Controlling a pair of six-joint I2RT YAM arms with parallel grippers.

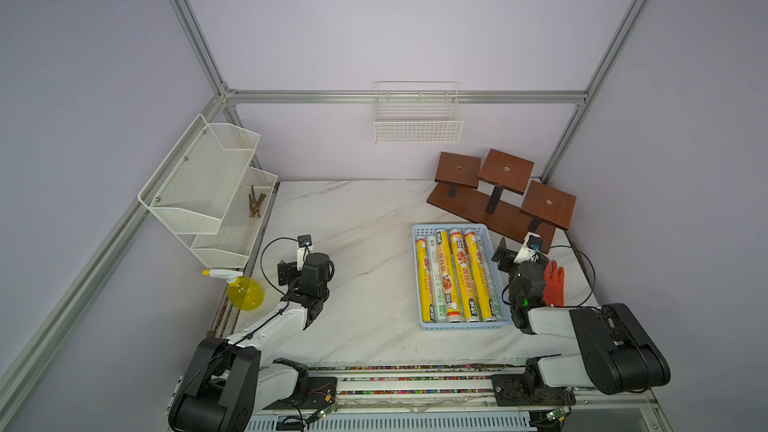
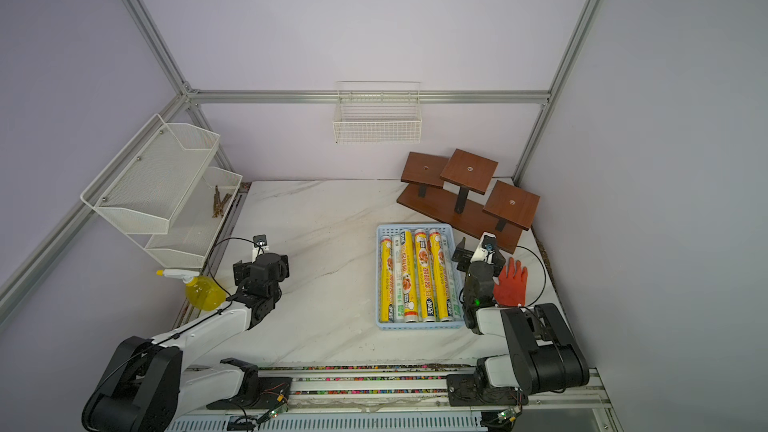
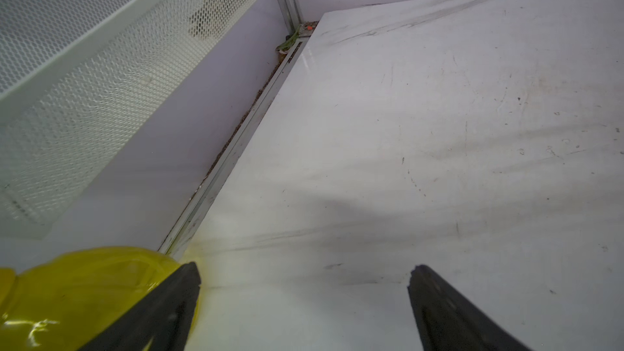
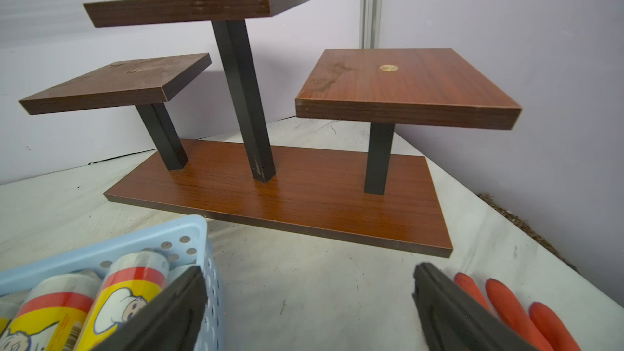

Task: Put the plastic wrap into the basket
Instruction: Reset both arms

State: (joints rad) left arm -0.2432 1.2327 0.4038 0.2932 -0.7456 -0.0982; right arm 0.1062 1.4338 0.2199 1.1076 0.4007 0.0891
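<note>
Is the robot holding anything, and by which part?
Nothing is held. The left gripper and the right gripper are both open and empty. The long yellow and white plastic wrap rolls lie in the shallow light-blue plastic basket.

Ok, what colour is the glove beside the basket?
The glove is orange-red, clearest in a top view.

A lab robot test cell: an aluminium frame (image 1: pixel 332 96) with plain lilac panels encloses a marble-look table (image 1: pixel 353 243). The left arm (image 1: pixel 274 322) and right arm (image 1: pixel 548 320) stand on a near rail (image 1: pixel 415 384), with household props: a mesh shelf (image 1: pixel 199 184) far left, a wooden stand (image 1: pixel 505 170) far right.
</note>
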